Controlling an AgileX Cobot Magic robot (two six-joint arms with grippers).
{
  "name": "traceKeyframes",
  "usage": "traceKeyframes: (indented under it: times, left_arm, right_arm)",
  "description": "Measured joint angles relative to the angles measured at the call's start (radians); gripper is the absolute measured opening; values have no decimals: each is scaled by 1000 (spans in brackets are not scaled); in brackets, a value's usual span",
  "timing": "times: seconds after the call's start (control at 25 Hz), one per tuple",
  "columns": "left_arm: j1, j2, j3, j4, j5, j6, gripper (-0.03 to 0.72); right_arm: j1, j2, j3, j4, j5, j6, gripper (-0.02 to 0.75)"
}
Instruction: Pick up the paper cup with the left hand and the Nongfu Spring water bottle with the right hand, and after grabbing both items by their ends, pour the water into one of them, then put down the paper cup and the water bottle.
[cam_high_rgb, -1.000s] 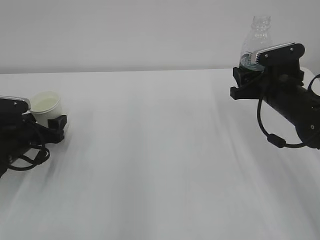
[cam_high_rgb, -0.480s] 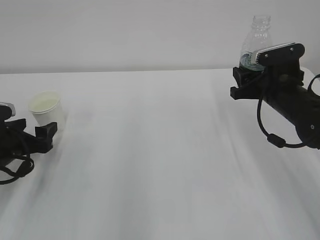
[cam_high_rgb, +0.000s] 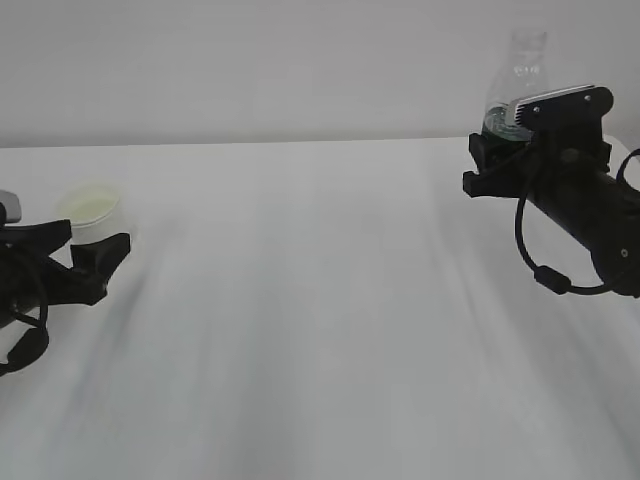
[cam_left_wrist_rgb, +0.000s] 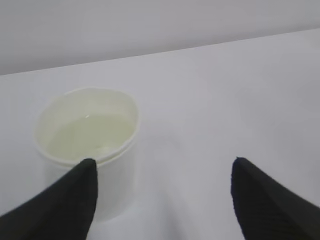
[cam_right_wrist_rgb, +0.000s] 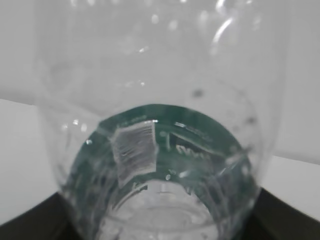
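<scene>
Left gripper (cam_high_rgb: 100, 256) has backed off the paper cup (cam_high_rgb: 88, 206).

bottle (cam_high_rgb: 520, 75) base behind right tool (cam_high_rgb: 500, 150)

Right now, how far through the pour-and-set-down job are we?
Pour looks done: the paper cup holds liquid and stands on the table. The left gripper is open and off the cup, so that set-down is finished. The right gripper grips the water bottle upright; setting it down and releasing remains.
</scene>
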Motion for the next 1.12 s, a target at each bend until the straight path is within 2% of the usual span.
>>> traceKeyframes:
  times: [0.4, 0.84, 1.12]
  left_arm:
    - [0, -25, 4, 203, 0, -42, 588]
    - [-4, -25, 4, 264, 0, -94, 578]
    - [-61, -25, 4, 262, 0, -96, 576]
  right_arm:
    - [0, 0, 0, 28, 21, 62, 457]
    - [0, 46, 0, 57, 19, 63, 457]
    - [0, 97, 0, 57, -34, 64, 457]
